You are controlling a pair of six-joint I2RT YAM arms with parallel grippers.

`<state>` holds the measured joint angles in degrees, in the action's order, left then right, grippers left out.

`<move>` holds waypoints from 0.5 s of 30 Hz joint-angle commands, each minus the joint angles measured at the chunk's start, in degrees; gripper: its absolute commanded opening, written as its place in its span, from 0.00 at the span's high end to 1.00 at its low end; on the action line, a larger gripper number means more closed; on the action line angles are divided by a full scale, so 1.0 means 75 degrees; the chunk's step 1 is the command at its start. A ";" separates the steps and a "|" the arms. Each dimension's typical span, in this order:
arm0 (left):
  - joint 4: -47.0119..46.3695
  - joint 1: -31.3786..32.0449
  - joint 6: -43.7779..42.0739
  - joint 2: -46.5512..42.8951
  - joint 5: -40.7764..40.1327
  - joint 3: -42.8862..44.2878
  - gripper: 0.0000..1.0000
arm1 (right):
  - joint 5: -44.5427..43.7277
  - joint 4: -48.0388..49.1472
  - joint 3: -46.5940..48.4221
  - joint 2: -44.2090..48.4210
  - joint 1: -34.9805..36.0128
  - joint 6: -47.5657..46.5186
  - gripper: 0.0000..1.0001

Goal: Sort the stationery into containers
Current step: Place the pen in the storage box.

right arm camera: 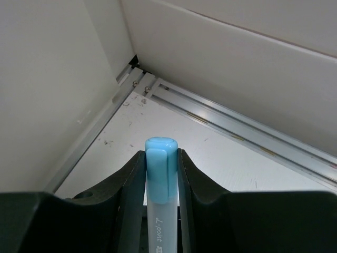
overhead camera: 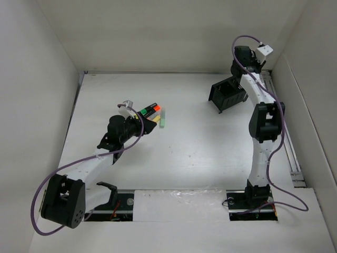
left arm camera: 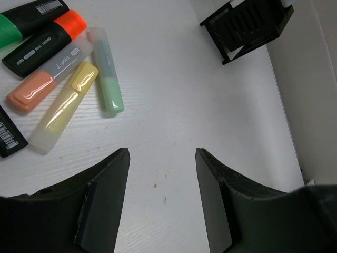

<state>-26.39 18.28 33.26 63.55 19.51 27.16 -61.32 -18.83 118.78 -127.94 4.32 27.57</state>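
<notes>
Light-blue marker [right arm camera: 159,179] is clamped in the right gripper [right arm camera: 160,154], jaws closed on its barrel. Its long axis runs along the fingers, cap end outermost, aimed at the far right corner of the table [overhead camera: 200,153].

The gripper is raised near that corner. The organiser [overhead camera: 227,95] lies back from it, toward the arm bases and a little left, not under the marker. The right wrist view shows only bare corner and a metal rail [right arm camera: 226,116], no organiser. Judgement: the drop turns on drawing back over the box and lining the marker's axis up with a compartment mouth. The right arm is plainly the nearer to the organiser.

Left gripper [left arm camera: 162,152] is half open, holding nothing, low over the table left of centre. The loose markers lie ahead and to the left of its fingers, well apart from the organiser. They are bunched, touching or just beside one another, most axes slanting the same way.

Count:
- Organiser: one.
- Marker in hand: one.
- Whole markers on the table: five.
  - green-capped black [left arm camera: 21,21]
  - orange-capped black [left arm camera: 47,42]
  - pale orange [left arm camera: 47,79]
  - yellow [left arm camera: 63,105]
  - pale green [left arm camera: 108,74]
- A sixth, a black barrel with a barcode [left arm camera: 9,138], is cut by the frame edge. Cap colour cannot be told.
</notes>
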 commanded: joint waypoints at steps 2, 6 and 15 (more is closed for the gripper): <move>-0.0325 0.0023 -0.0122 0.0011 0.0118 0.0352 0.50 | -0.0308 0.0705 -0.0086 0.0253 0.0267 -0.0149 0.92; -0.0325 0.0023 -0.0122 0.0011 0.0118 0.0352 0.50 | -0.0390 0.0975 -0.0555 0.0429 0.0456 -0.0149 0.81; -0.0325 0.0023 -0.0122 -0.0058 0.0118 0.0352 0.50 | -0.0274 0.1058 -0.0989 0.0804 0.0702 -0.0149 0.50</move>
<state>-26.37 18.28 33.26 63.90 19.51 27.16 -62.76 -13.76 112.25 -127.22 9.10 26.79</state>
